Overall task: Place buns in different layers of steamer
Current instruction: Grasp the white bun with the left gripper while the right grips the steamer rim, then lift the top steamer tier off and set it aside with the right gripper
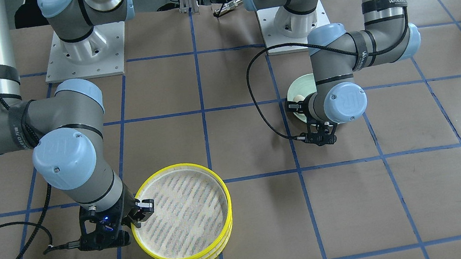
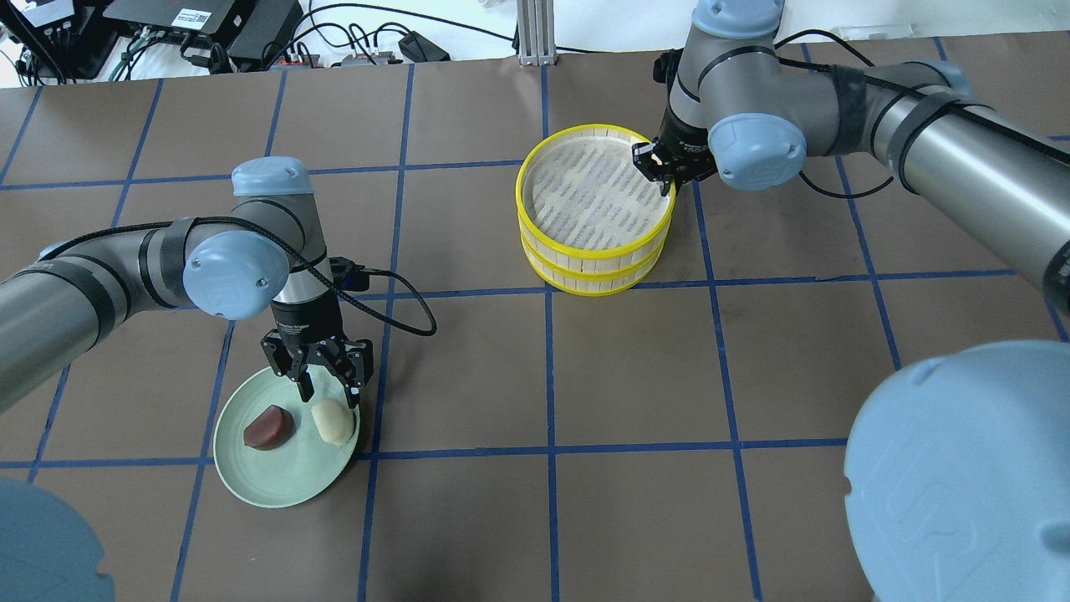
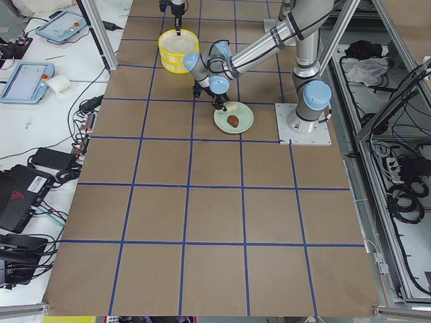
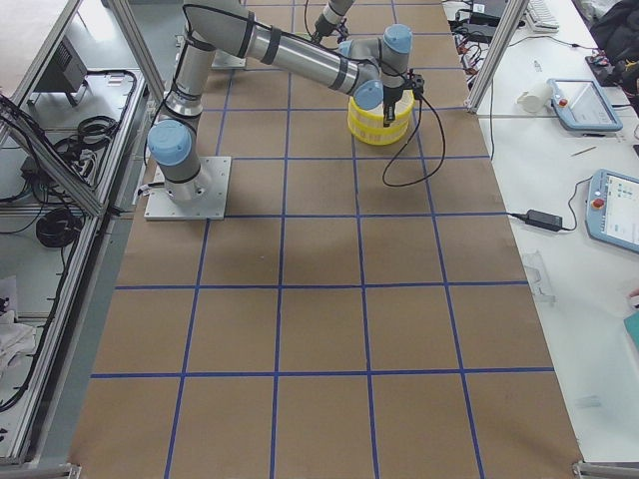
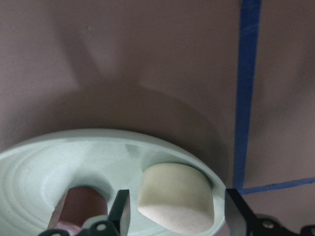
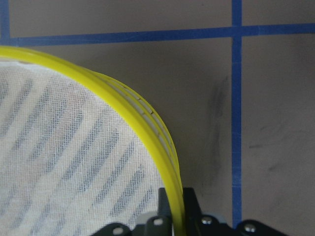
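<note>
The cream-white bun (image 2: 333,420) and the dark reddish-brown bun (image 2: 269,427) lie side by side on a pale green plate (image 2: 251,485). My left gripper (image 2: 330,393) is open and points down, its fingers on either side of the cream bun (image 5: 174,196), with the brown bun (image 5: 81,204) just outside one finger. The steamer (image 2: 520,188) is two yellow-rimmed trays stacked together, and the top floor is bare. My right gripper (image 2: 660,163) is shut on the top tray's rim (image 6: 133,110), one finger inside and one outside.
The brown table paper has a blue tape grid. The plate (image 1: 301,84) sits close to the left arm's base plate. The steamer (image 1: 181,166) stands towards the far side from the robot. A black cable (image 2: 401,301) loops beside the left wrist.
</note>
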Controlling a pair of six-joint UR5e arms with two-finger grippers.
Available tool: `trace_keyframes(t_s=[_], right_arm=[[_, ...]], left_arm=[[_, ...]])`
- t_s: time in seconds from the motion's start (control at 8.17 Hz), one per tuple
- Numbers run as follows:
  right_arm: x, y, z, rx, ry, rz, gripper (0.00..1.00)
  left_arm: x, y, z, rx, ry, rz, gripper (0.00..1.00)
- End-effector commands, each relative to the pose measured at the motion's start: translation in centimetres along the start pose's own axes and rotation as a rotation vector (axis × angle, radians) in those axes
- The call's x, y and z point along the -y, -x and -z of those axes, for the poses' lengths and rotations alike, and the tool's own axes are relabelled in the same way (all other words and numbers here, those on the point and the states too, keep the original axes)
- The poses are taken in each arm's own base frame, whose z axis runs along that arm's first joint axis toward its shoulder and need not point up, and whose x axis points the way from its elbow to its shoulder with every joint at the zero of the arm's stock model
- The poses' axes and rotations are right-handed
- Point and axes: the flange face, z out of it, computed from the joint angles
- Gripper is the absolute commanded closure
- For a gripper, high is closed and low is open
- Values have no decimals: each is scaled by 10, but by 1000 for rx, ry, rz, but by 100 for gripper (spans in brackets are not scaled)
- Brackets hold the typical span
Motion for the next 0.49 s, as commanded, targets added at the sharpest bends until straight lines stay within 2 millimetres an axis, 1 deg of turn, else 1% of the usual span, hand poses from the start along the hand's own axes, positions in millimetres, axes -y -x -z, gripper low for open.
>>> trace_keyframes(t_s=[0.0,0.12,0.24,0.37], right_arm=[[1,0,5,1,-8,2,88],[2,1,14,2,-23,2,89],[1,1,17,4,-26,1,89],[1,2,33,16,-43,2,89]], left_arm=[[1,0,0,5,-4,-1,28],[1,0,1,7,-6,1,28],[0,0,2,8,-9,1,29],[0,0,2,8,-9,4,31]])
